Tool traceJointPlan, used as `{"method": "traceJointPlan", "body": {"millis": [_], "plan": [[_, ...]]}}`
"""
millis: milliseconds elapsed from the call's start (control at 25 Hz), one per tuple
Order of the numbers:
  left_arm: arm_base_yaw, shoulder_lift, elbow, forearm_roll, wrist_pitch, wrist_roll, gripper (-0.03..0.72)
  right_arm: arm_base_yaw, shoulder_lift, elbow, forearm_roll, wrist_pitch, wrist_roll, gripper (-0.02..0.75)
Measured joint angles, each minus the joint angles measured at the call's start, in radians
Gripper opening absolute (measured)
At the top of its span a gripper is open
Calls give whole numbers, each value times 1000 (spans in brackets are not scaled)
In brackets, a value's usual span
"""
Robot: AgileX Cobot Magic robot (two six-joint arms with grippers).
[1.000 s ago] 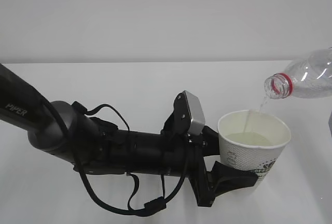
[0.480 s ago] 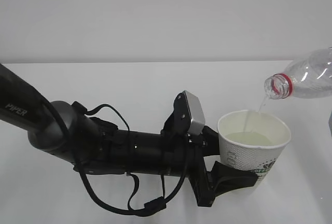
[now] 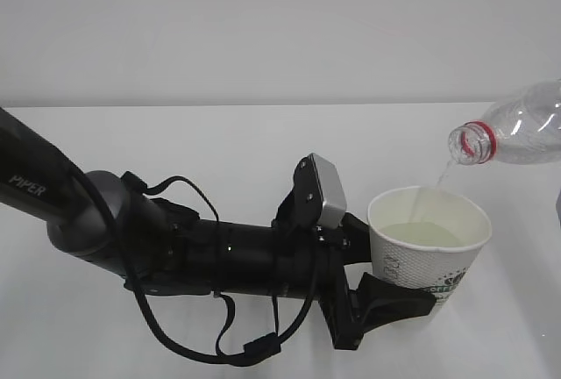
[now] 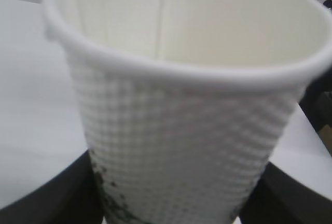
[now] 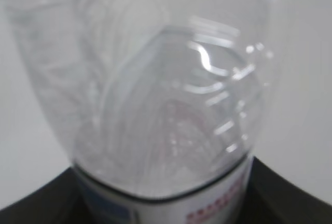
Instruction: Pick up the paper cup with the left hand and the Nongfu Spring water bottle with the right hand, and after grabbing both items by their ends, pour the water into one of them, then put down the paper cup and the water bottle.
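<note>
The paper cup [image 3: 429, 240] is white, tapered, with a rolled rim and a fine dimpled grid embossed on its wall [image 4: 181, 130]; green and dark print sits low on its side. It stands upright at the right of the white table [image 3: 219, 142], clamped low down between the two black fingers of the left hand [image 3: 386, 298], whose matte black arm carries white "PIPER" lettering, loose looping cables [image 3: 188, 326] and a grey camera block [image 3: 326, 190].

The Nongfu Spring water bottle [image 3: 517, 129] is clear ribbed plastic with a red neck ring, capless, tilted mouth-down above and to the right of the cup. A thin stream of water [image 3: 441, 175] falls from its mouth to the cup's far rim, and a pale pool lies inside.

Against the earlier frames almost nothing differs: the bottle's mouth sits a touch higher and the stream looks thinner (the cup and left arm have not moved).

The bottle's body runs off the right edge of the exterior view. In the right wrist view the bottle [image 5: 155, 94] is blurred, its label [image 5: 207, 211] unreadable; the right hand [image 5: 166, 208] shows only as dark finger shapes at either side of the bottle's labelled end, closed on it.
</note>
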Motion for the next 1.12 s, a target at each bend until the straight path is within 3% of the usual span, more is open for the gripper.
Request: {"method": "traceJointPlan", "body": {"millis": [1120], "plan": [[0, 0, 0, 0, 0, 0, 501, 0, 0, 0, 1, -1, -8, 440]]}}
